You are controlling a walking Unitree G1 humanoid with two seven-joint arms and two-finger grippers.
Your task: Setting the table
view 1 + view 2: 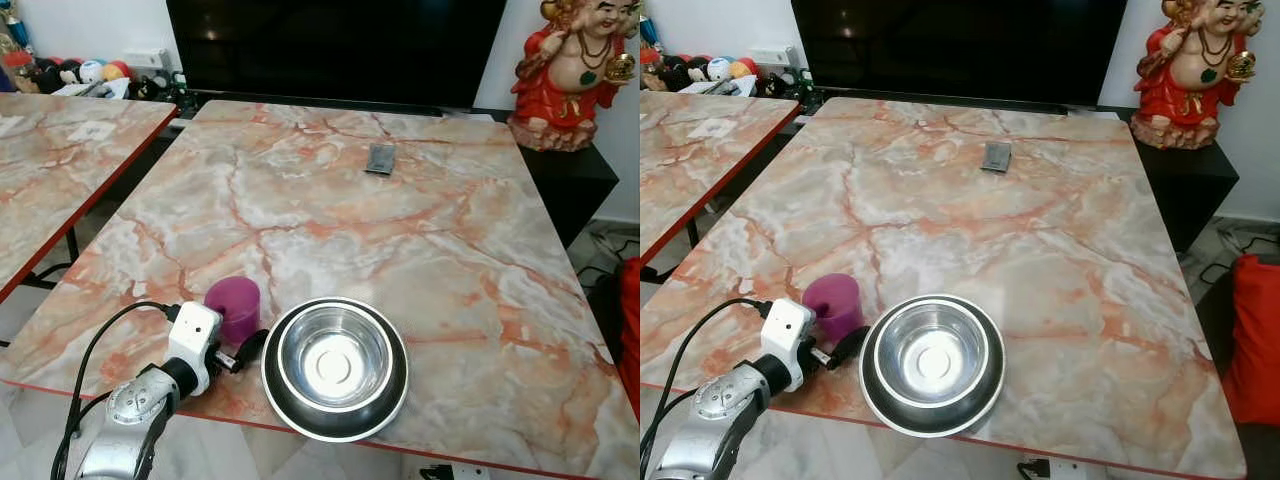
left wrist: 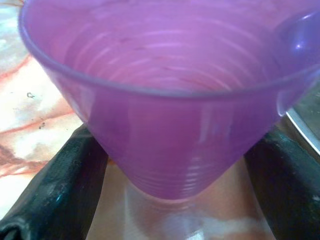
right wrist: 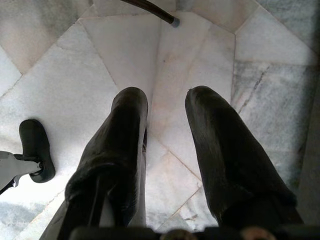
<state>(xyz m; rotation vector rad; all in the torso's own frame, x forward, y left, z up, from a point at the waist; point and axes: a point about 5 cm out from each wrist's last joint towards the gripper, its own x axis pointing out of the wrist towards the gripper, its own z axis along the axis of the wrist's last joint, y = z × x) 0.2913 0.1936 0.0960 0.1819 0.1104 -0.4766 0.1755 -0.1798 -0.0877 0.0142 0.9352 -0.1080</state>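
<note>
Cup (image 1: 233,307), seemingly unlabelled, between left claw (image 2: 170,165) fingers.

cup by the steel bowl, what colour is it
Purple, slightly see-through. The cup shows best in the left wrist view, between the left gripper fingers.

Counter (image 1: 420,250): we note a polished marble-look top, pink and grey veined, smooth, with a red edge. Cup (image 2: 165,105): translucent purple plastic, ribbed wall, slight sheen. Bowl (image 1: 335,365): shiny metal inside, mirror-bright, set in a dark matt rim. Left hand (image 1: 238,352): we see matt black, rubbery-looking fingers (image 2: 55,190); arm (image 1: 130,415) of silver metal. Right hand (image 3: 167,150): same dull black fingers. Floor (image 3: 60,95): glossy pale marble tiles.
</note>
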